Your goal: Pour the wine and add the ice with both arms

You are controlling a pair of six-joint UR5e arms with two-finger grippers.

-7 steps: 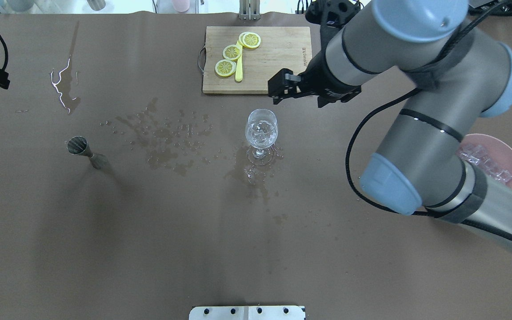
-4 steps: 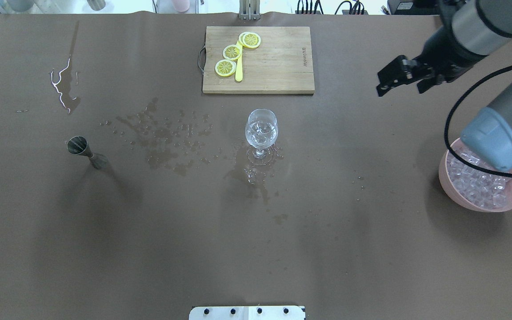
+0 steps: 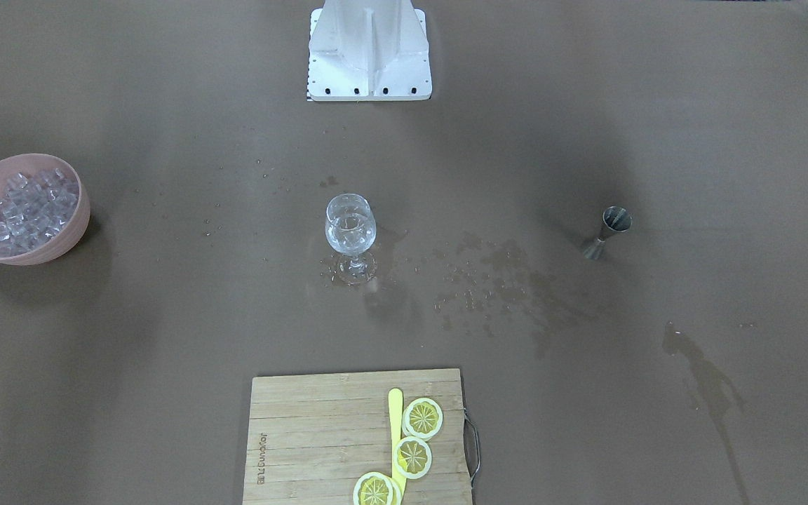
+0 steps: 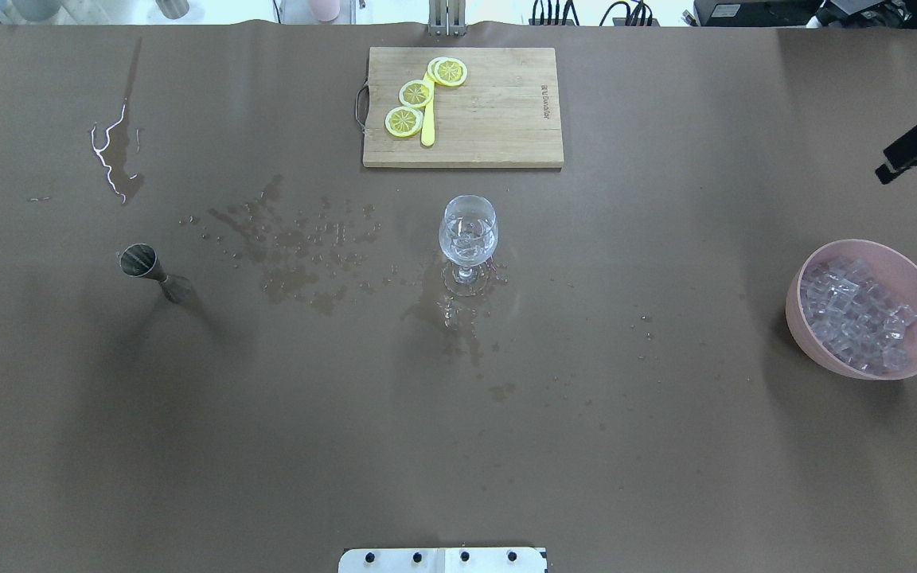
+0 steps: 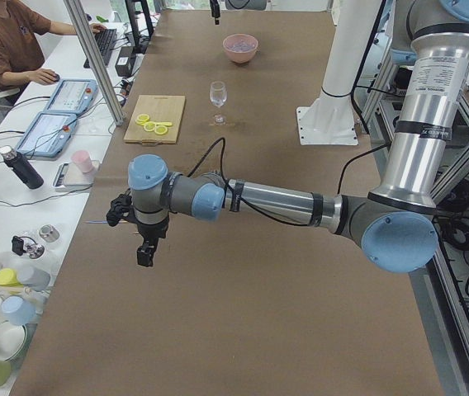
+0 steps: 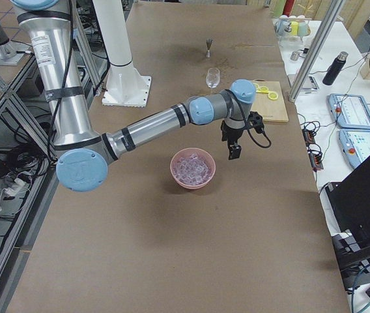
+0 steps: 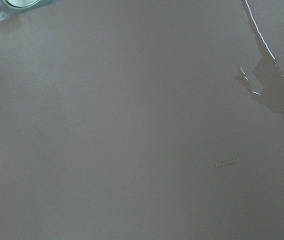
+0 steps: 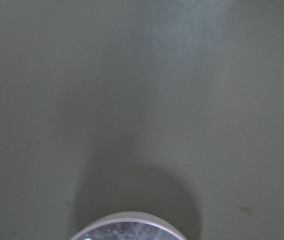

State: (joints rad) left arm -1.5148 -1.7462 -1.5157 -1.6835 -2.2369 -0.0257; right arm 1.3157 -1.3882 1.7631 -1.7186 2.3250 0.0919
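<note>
The cutting board (image 4: 490,119) bears a small dark print near one edge, too small to read. A pink bowl (image 4: 908,270) heaped with ice (image 4: 852,318) sits near the right fingers (image 4: 900,159), on their robot-ward side. The wine glass (image 4: 468,231), well apart from them, holds a few clear cubes. The left fingers (image 5: 145,254) hang over bare table (image 4: 347,446). Whether either pair is released or clenched, I cannot tell.

wine glass (image 4: 468,231) mid-table, pink bowl (image 4: 797,314) well apart
</note>
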